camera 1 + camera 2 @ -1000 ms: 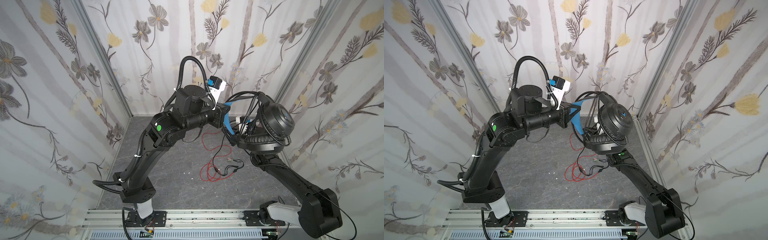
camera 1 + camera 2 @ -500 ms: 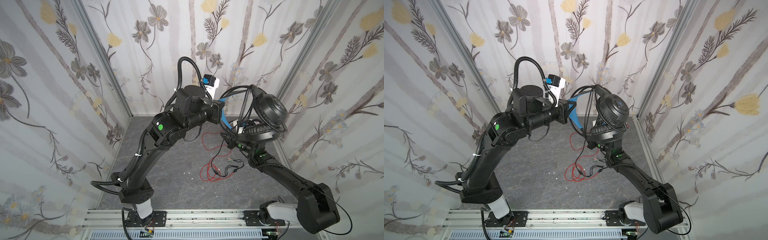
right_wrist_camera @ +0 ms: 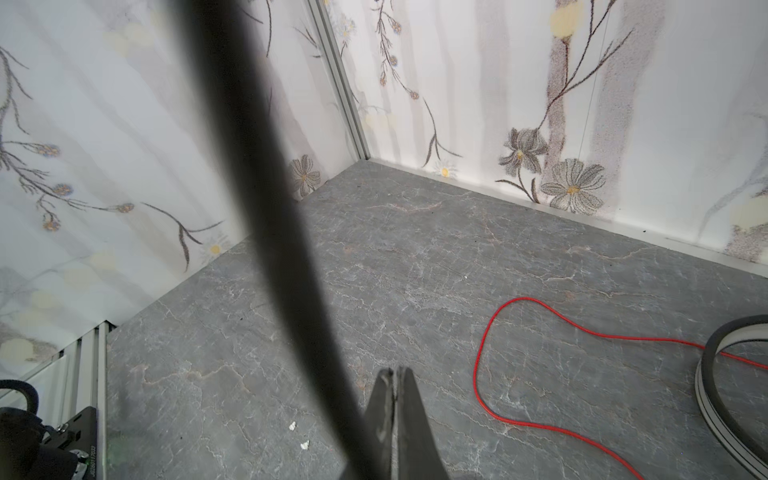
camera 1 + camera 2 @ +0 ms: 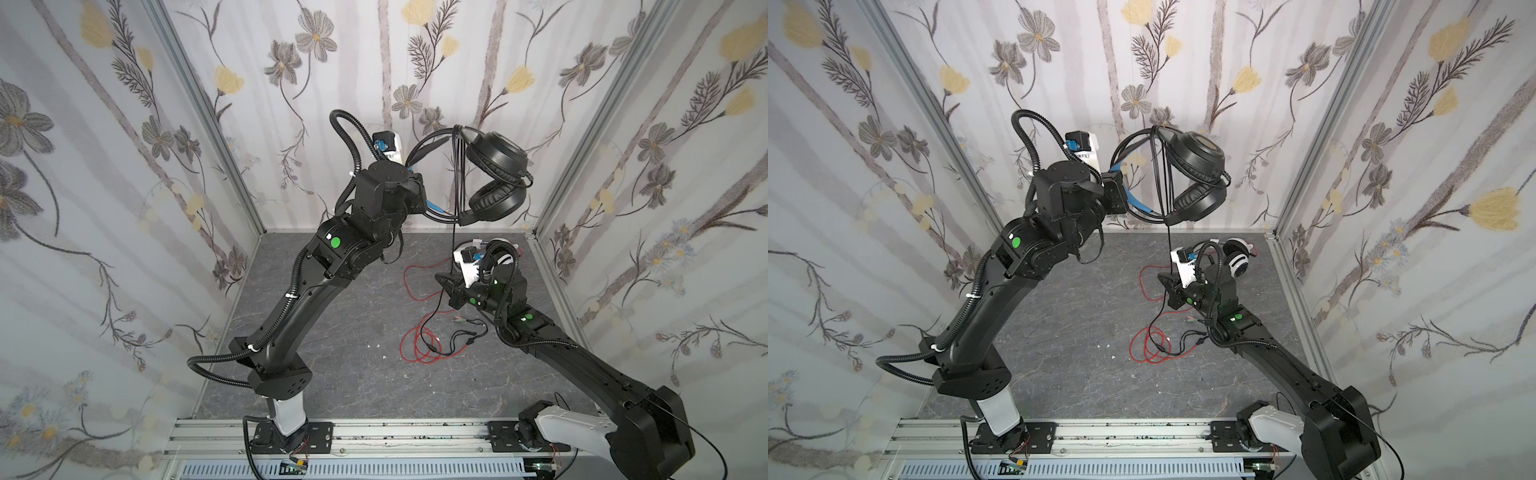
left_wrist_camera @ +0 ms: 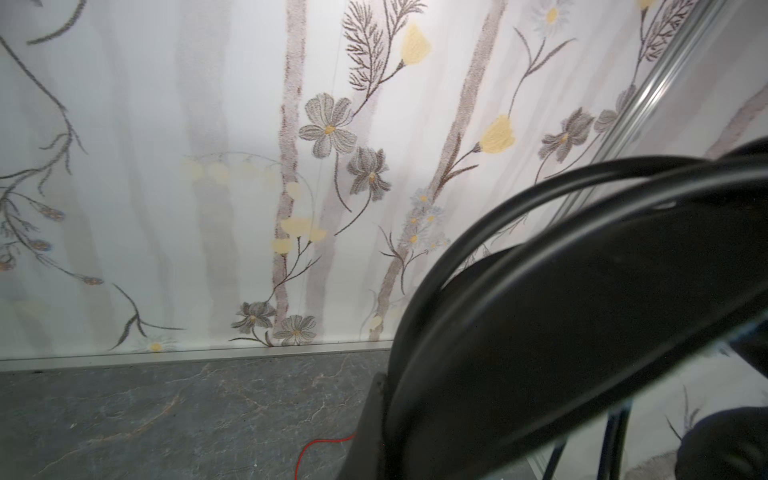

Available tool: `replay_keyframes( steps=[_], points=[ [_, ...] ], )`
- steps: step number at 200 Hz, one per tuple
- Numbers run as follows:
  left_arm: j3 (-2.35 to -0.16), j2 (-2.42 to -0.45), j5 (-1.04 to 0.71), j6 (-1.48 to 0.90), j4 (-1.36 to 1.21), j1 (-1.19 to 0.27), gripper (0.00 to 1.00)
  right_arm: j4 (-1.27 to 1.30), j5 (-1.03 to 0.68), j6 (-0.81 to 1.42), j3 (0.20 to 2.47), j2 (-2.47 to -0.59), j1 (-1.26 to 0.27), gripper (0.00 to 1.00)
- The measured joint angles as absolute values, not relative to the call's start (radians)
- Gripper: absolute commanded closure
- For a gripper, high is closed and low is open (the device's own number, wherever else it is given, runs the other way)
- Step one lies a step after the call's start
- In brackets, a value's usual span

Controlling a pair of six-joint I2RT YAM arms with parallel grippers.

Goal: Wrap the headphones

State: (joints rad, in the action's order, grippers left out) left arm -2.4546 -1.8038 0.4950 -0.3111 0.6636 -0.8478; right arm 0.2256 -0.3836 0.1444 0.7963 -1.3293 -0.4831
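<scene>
Your left tool is clenched on the headband of the black headphones. It holds them high off the counter, close to the back wall, with the earcups hanging on the side away from that arm. Several turns of the black cable already cross the headband. From there the cable drops in a nearly plumb line to your right tool, which sits low and almost straight beneath the headphones. That is the relation to work from: the thing you wind onto lies directly above the right tool. The cable between them runs up and down, across the headband rather than along it. The right tool's jaws are pressed together. In the right wrist view the cable runs close beside them, and you cannot tell whether it is pinched farther back or merely passing. Below the tool the slack trails onto the counter among the loops of the red cable, whose white headphones rest behind the right arm. The right arm is nearer the loose run, and the left is taken up as holder. The next turn therefore likely falls to the right: up and over the headband, minding that the red cable may drag along.
</scene>
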Motion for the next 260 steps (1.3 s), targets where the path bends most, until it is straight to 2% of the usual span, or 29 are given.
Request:
replay_keyframes(
  steps=[47,142,179,224,260],
  points=[
    [-2.448,-1.829,0.583,-0.32,0.669,-0.81,1.0,0.161,-0.337,0.093,0.817,-1.323,-0.529,1.0],
    [-2.234,-1.788,0.702,-0.288,0.641,-0.712,1.0,0.033,-0.279,0.022,0.844,-1.275,-0.604,1.0],
    [-2.155,-1.787,0.771,-0.237,0.633,-0.709,1.0,-0.02,-0.255,-0.009,0.872,-1.263,-0.63,1.0],
    [-1.948,-1.777,0.837,-0.136,0.616,-0.715,1.0,-0.072,-0.253,-0.03,0.907,-1.256,-0.646,1.0],
    [-1.914,-1.781,0.836,-0.07,0.637,-0.749,1.0,-0.107,-0.224,-0.064,0.942,-1.265,-0.655,1.0]
  ],
)
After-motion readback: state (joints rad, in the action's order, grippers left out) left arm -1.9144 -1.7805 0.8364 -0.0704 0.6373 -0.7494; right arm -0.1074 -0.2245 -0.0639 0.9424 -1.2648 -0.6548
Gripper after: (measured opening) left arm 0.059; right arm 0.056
